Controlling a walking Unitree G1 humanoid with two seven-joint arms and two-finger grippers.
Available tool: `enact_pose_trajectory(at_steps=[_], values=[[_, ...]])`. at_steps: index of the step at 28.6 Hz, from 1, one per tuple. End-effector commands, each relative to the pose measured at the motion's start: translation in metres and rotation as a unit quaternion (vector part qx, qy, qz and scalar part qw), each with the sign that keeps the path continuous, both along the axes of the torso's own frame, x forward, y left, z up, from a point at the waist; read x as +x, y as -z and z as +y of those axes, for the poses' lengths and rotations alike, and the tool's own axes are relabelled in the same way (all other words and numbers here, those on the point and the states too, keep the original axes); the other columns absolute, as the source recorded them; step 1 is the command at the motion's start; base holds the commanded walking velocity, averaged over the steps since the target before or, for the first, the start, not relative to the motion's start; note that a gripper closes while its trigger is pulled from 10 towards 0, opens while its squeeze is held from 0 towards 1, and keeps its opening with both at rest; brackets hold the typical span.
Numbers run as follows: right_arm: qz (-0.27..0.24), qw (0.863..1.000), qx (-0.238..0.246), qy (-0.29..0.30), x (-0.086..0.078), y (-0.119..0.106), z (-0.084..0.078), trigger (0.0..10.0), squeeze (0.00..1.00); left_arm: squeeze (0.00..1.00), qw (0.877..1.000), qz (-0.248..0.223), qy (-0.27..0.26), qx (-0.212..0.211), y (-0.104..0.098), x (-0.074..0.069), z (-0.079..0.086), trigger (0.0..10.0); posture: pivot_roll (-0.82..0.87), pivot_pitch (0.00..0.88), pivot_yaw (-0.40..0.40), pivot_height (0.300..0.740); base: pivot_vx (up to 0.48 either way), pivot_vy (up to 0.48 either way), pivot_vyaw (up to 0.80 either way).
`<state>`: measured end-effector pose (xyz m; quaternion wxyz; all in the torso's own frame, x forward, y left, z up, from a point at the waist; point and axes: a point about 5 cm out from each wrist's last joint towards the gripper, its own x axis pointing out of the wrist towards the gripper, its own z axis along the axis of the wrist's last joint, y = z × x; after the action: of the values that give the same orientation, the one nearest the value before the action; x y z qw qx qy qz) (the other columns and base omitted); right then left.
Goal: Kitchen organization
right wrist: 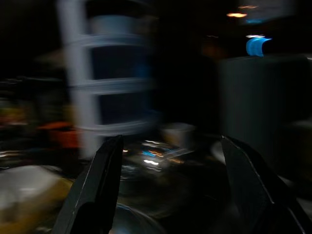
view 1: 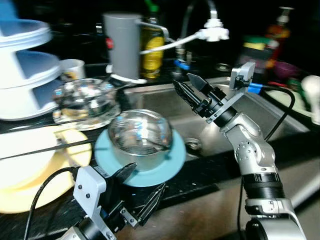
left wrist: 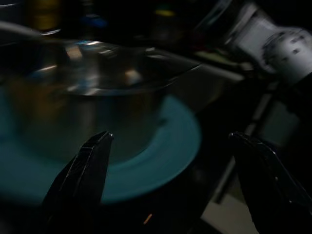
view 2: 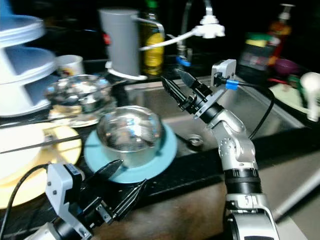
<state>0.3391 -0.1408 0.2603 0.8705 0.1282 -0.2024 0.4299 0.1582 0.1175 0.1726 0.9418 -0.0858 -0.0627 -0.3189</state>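
Left hand [view 1: 142, 192], fingers spread and empty, sits just short of the steel bowl [view 1: 141, 137] on the blue plate [view 1: 172, 162]; a careless push could slide both back across the counter. Right hand [view 1: 190, 90] hovers spread over the sink [view 1: 280, 117].

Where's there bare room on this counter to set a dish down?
The sink basin right of the teal plate is bare steel around the drain. Left is crowded: steel bowl, yellow plate, second steel bowl, white rack.
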Motion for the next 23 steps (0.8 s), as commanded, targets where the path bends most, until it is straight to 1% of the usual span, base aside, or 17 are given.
enact_pose_trajectory(at_steps=[1,4,6,8,9,10,11,12,13,15,19,22,23], values=[[-0.006,1.0,0.006,-0.019,-0.004,-0.002,0.0,10.0,0.0,0.0,1.0,0.002,-0.01,0.003,0.003,0.001,0.002,10.0,0.06,0.0,-0.079,0.74,0.0,0.0,0.8],[-0.004,1.0,0.001,-0.03,-0.008,0.001,-0.002,10.0,0.0,0.0,1.0,0.005,-0.017,0.0,0.004,0.001,0.003,10.0,0.06,0.0,-0.078,0.74,0.0,0.0,0.8],[0.014,1.0,0.004,-0.025,-0.007,0.005,-0.005,10.0,0.0,0.0,1.0,0.008,-0.021,0.0,0.007,0.0,0.004,10.0,0.06,0.0,-0.077,0.74,0.0,0.0,0.64],[0.014,1.0,0.004,-0.025,-0.007,0.005,-0.005,10.0,0.0,0.0,1.0,0.008,-0.021,0.0,0.007,0.0,0.004,10.0,0.06,0.0,-0.077,0.74,0.0,0.0,0.49],[0.019,1.0,0.002,-0.018,-0.007,0.007,-0.01,4.2,0.0,0.0,1.0,0.01,-0.023,0.001,0.008,0.0,0.005,10.0,0.06,0.0,-0.076,0.74,0.0,0.0,0.0],[0.019,1.0,0.002,-0.018,-0.007,0.007,-0.01,4.2,0.0,0.0,1.0,0.01,-0.023,0.001,0.008,0.0,0.005,10.0,0.06,0.0,-0.076,0.74,0.0,0.0,0.0],[0.018,1.0,-0.001,-0.016,-0.008,0.008,-0.013,0.0,0.0,0.0,1.0,0.01,-0.025,0.001,0.008,0.0,0.005,10.0,0.06,0.0,-0.076,0.74,0.0,0.0,0.0],[0.015,1.0,-0.008,-0.017,-0.01,0.009,-0.018,0.0,0.0,0.0,1.0,0.01,-0.026,0.002,0.009,0.001,0.006,10.0,0.06,0.0,-0.077,0.74,0.0,0.0,0.0],[0.015,1.0,-0.008,-0.017,-0.01,0.009,-0.018,0.0,0.0,0.0,1.0,0.01,-0.026,0.002,0.009,0.001,0.006,10.0,0.06,0.0,-0.077,0.74,0.0,0.0,0.0],[0.015,1.0,-0.011,-0.022,-0.013,0.009,-0.025,0.0,0.0,0.0,1.0,0.009,-0.028,0.002,0.009,0.001,0.006,10.0,0.06,0.0,-0.077,0.74,0.0,0.0,0.0],[0.007,0.997,-0.035,-0.068,-0.028,0.008,-0.038,0.0,0.0,0.0,1.0,0.009,-0.029,0.003,0.009,0.001,0.007,10.0,0.06,0.0,-0.077,0.74,0.0,0.0,0.0],[0.004,0.993,-0.068,-0.101,-0.042,0.01,-0.042,0.0,0.0,0.0,1.0,0.009,-0.028,0.003,0.01,0.001,0.007,10.0,0.06,0.0,-0.076,0.74,0.0,0.0,0.0],[0.002,0.987,-0.096,-0.125,-0.05,0.013,-0.042,0.0,0.0,0.0,1.0,0.01,-0.027,0.003,0.011,0.001,0.007,10.0,0.05,0.0,-0.073,0.74,0.0,0.0,0.0]])
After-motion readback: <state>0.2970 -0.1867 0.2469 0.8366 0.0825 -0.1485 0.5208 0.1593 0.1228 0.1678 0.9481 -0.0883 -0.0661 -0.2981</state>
